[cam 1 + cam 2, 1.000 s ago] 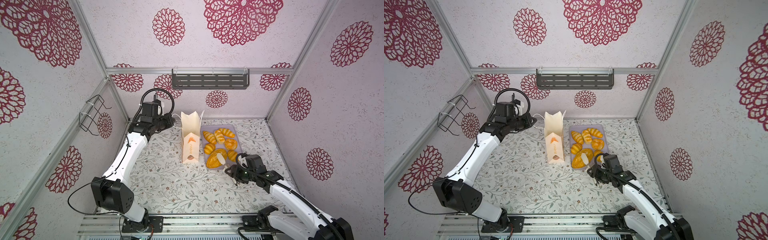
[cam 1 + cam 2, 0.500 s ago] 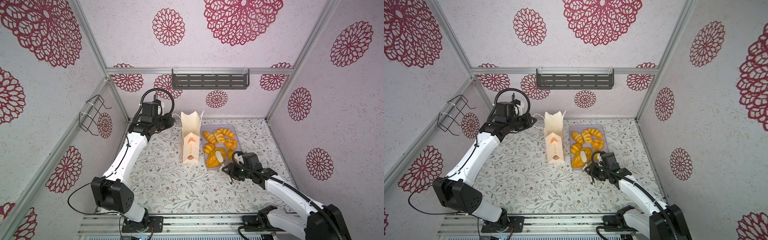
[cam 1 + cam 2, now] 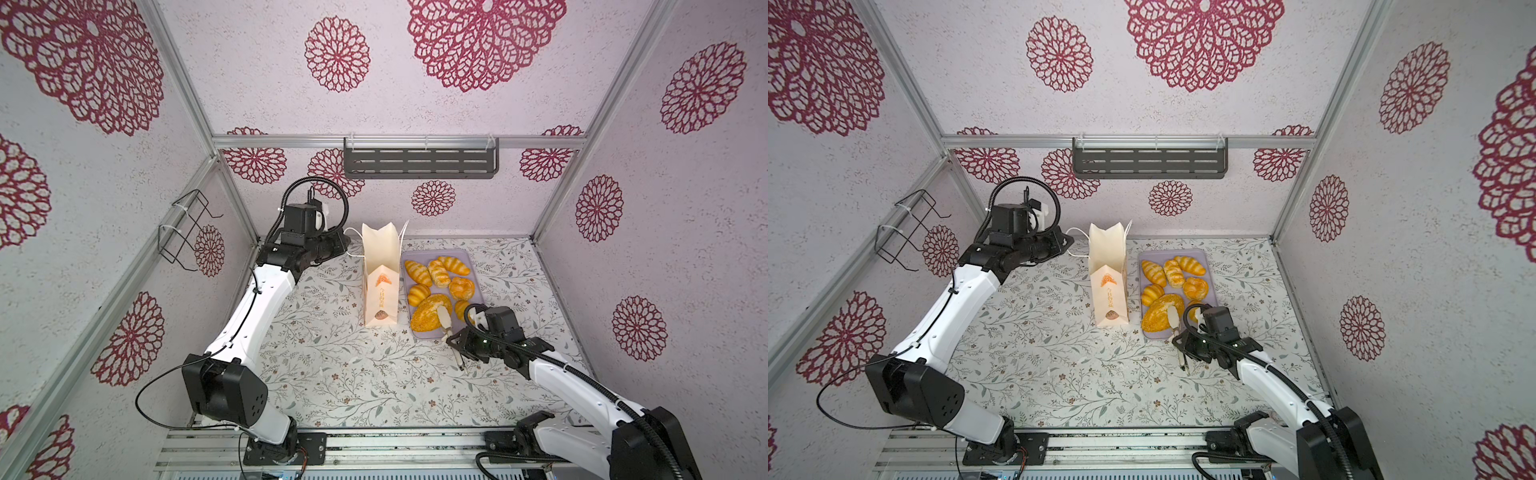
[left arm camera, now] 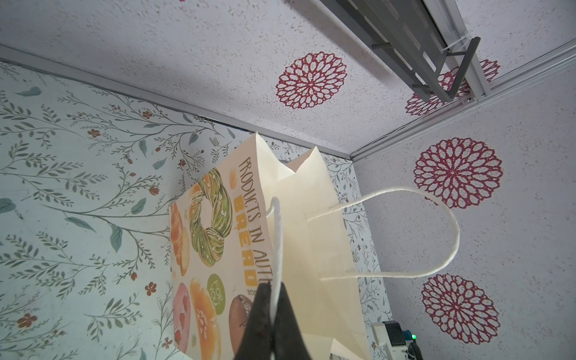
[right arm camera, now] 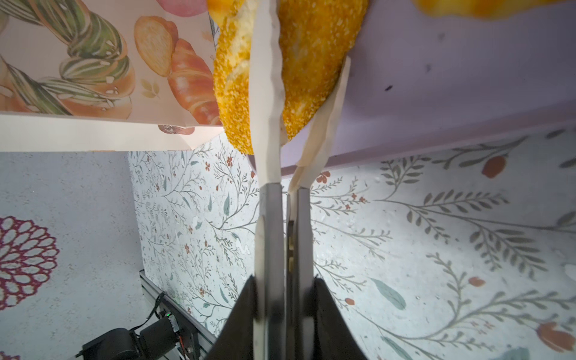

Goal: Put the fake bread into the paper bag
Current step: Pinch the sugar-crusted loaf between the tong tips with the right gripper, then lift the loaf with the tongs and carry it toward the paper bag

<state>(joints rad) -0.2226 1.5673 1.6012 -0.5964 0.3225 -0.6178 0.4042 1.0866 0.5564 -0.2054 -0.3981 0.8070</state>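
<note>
The cream paper bag [image 3: 380, 266] [image 3: 1108, 266] stands upright mid-table, printed with bread pictures [image 4: 202, 237]. My left gripper [image 3: 347, 245] [image 4: 272, 299] is shut on its near white cord handle [image 4: 277, 237], left of the bag's mouth. Several fake breads lie on the lilac tray [image 3: 473, 266] right of the bag: croissants [image 3: 417, 272], a bun [image 3: 461, 287] and a large speckled loaf [image 3: 426, 318] [image 5: 305, 62]. My right gripper [image 3: 457, 340] [image 5: 283, 283] is shut on metal tongs [image 5: 271, 218] whose cream tips pinch the loaf's near end.
A dark slotted shelf [image 3: 419, 162] hangs on the back wall and a black wire rack [image 3: 187, 232] on the left wall. The tray's near rim [image 5: 436, 140] lies under the tongs. Walls enclose three sides of the floral table.
My right arm has shifted slightly toward the tray and the tongs have squeezed together on the speckled loaf. The left arm and the bag have not moved.
</note>
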